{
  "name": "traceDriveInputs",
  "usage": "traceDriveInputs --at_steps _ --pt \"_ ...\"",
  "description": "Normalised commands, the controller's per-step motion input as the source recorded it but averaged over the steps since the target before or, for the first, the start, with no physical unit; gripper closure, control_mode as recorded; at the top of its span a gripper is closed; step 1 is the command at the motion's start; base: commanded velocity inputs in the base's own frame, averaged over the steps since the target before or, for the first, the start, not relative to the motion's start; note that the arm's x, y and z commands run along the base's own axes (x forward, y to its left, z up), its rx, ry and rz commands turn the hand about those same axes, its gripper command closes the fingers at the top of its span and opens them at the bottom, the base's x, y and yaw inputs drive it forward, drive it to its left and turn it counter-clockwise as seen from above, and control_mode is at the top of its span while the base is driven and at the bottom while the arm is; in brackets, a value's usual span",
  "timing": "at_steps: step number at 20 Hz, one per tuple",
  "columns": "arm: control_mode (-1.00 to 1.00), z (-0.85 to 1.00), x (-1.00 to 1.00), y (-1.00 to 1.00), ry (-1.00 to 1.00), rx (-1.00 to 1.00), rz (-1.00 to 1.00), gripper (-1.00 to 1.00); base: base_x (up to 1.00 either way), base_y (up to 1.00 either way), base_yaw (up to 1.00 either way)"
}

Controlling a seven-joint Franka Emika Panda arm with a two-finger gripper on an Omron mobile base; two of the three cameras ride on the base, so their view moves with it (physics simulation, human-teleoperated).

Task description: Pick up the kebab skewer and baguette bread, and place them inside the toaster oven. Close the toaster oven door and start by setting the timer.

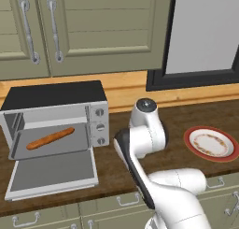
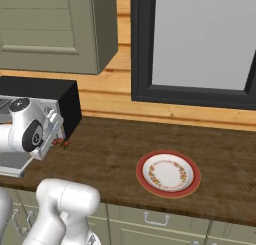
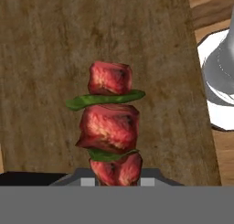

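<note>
Kebab skewer [image 3: 111, 125] of red meat chunks and green slices is clamped in the closed gripper [image 3: 115, 181] above the wooden counter [image 3: 50, 58], while the baguette bread [image 1: 50, 138] lies inside the open toaster oven [image 1: 56, 118].

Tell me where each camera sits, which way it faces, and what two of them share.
Left base view: behind the arm's left, facing the open silver-grey toaster oven holding the long orange-brown baguette; white arm lower right.
Right base view: behind the arm's right, facing the wooden counter; arm lower left.
Hand view: on the hand, looking along the red-chunked kebab skewer it grips.
Both base views share the red-rimmed plate.
</note>
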Motion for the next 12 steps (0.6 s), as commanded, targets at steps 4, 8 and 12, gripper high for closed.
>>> traceDriveInputs --at_steps 4,8,12 --pt "-1.0 0.19 0.0 1.0 -0.05 0.0 0.15 1.0 0.0 0.0 0.0" --pt "-1.0 0.19 0.01 1.0 -0.01 0.0 0.17 1.0 0.0 0.0 0.0" --pt "-1.0 0.2 0.13 1.0 -0.04 0.0 0.14 1.0 0.0 0.0 0.0"
